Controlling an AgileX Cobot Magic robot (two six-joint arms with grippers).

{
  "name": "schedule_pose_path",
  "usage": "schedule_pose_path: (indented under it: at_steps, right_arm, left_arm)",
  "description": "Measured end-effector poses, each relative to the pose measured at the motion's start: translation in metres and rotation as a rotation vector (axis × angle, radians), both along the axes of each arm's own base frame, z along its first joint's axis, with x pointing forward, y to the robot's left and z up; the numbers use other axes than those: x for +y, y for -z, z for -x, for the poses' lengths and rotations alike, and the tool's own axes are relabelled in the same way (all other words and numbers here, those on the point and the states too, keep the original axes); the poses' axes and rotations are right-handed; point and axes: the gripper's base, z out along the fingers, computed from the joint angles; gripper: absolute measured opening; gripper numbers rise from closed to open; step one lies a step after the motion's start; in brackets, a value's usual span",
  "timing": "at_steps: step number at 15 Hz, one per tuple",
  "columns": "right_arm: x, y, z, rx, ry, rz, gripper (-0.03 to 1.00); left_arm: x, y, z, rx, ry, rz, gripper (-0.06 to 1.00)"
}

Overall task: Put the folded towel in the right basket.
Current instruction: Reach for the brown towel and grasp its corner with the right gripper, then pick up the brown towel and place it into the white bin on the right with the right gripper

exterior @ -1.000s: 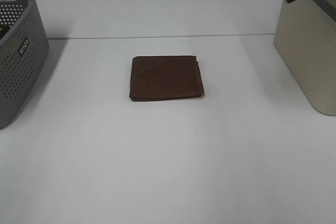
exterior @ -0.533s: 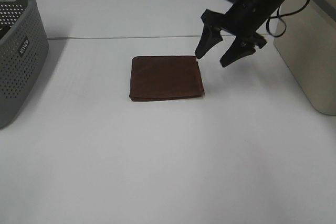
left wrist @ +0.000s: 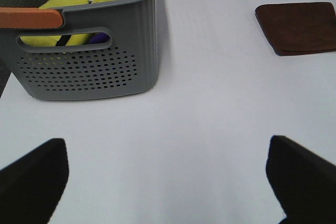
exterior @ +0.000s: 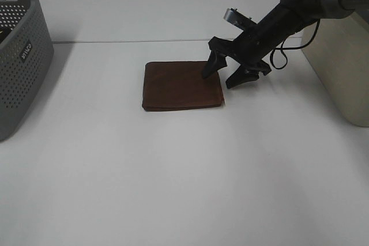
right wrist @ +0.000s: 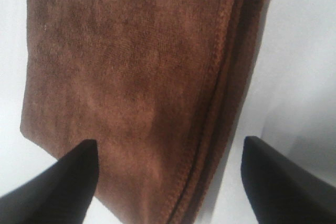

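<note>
A brown folded towel [exterior: 181,85] lies flat on the white table [exterior: 173,171]. My right gripper [exterior: 222,76] is open and reaches down to the towel's right edge, one finger over the towel and the other on the table beside it. The right wrist view shows the towel [right wrist: 131,87] close up between the two fingers [right wrist: 58,182]. The beige right basket [exterior: 340,56] stands at the right edge. The left wrist view shows my left gripper [left wrist: 168,177] open and empty above the table, with the towel [left wrist: 299,27] far from it.
A grey perforated basket [exterior: 20,56] stands at the left edge; the left wrist view shows it [left wrist: 89,61] holding yellow and dark cloths. A cable hangs from the right arm [exterior: 288,15] near the beige basket.
My right arm has come from above the beige basket, leftward and down, to the towel's right edge with its fingers open. The towel has not moved.
</note>
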Motion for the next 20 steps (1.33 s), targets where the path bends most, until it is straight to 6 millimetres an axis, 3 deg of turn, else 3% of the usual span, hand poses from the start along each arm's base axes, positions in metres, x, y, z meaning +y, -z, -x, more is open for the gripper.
schedule_pose_path:
  at_steps: [6,8,10,14,17,20]
  right_arm:
    - [0.004,0.016,-0.007,0.007,0.010,-0.041,0.71]
    - [0.007,0.018,-0.008,0.000,0.019,-0.051,0.67]
    - [0.017,0.023,-0.006,-0.018,-0.001,-0.048,0.53]
    - [0.021,0.028,-0.006,-0.024,-0.009,-0.045,0.10]
    - [0.022,0.027,-0.005,-0.017,-0.013,-0.051,0.07]
    - [0.020,-0.014,-0.005,-0.100,-0.037,-0.041,0.07]
  left_arm:
    - [0.000,0.000,0.000,0.000,0.000,0.000,0.97]
    - [0.000,0.000,0.000,0.000,0.000,0.000,0.97]
    - [0.000,0.000,0.000,0.000,0.000,0.000,0.97]
    - [0.000,0.000,0.000,0.000,0.000,0.000,0.97]
    - [0.000,0.000,0.000,0.000,0.000,0.000,0.97]
    - [0.000,0.000,0.000,0.000,0.000,0.000,0.97]
